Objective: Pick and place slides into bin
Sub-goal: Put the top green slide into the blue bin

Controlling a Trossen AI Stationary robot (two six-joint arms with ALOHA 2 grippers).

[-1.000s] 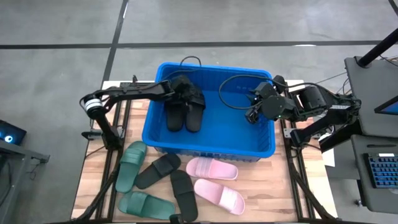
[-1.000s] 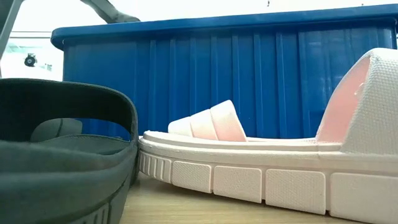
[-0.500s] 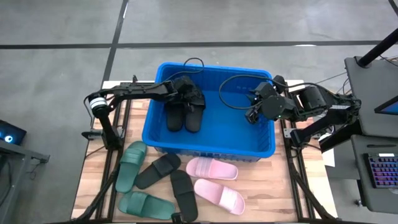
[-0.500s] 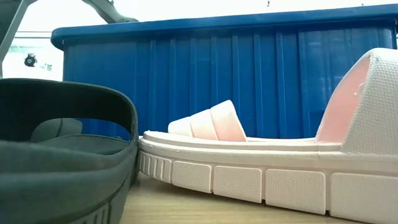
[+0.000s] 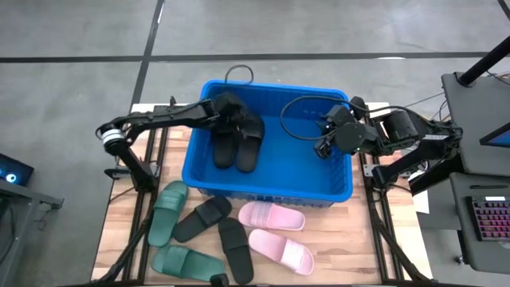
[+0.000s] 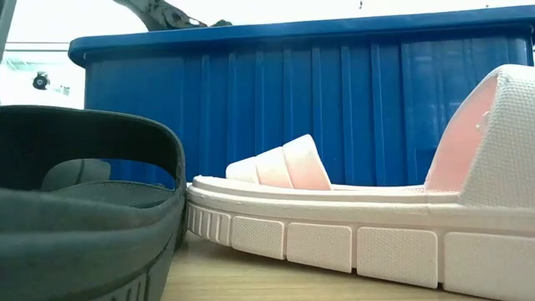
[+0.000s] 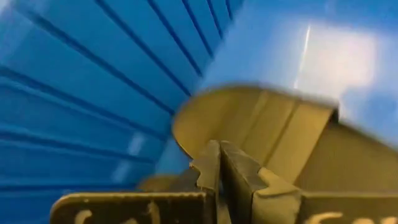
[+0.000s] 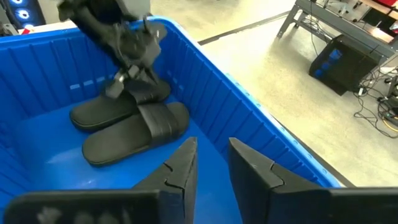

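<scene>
High view is showing the left gripper (image 5: 239, 121), its fingers pressed together, hovering over two black foam slides (image 5: 237, 144) lying side by side inside the big bright blue ribbed plastic bin (image 5: 267, 186). The right gripper (image 5: 325, 147) is waiting slightly parted at the bin's right wall. Two dark green slides (image 5: 168, 211), two more black slides (image 5: 202, 218) and two pale pink slides (image 5: 272, 215) are lying on the wooden table (image 5: 335, 239) beside the bin.

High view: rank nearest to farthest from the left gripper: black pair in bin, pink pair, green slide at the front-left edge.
From the left gripper:
1. Black pair, inside the bin, right beneath it.
2. Pink pair, on the table in front of the bin.
3. Green slide, at the table's front-left edge.
</scene>
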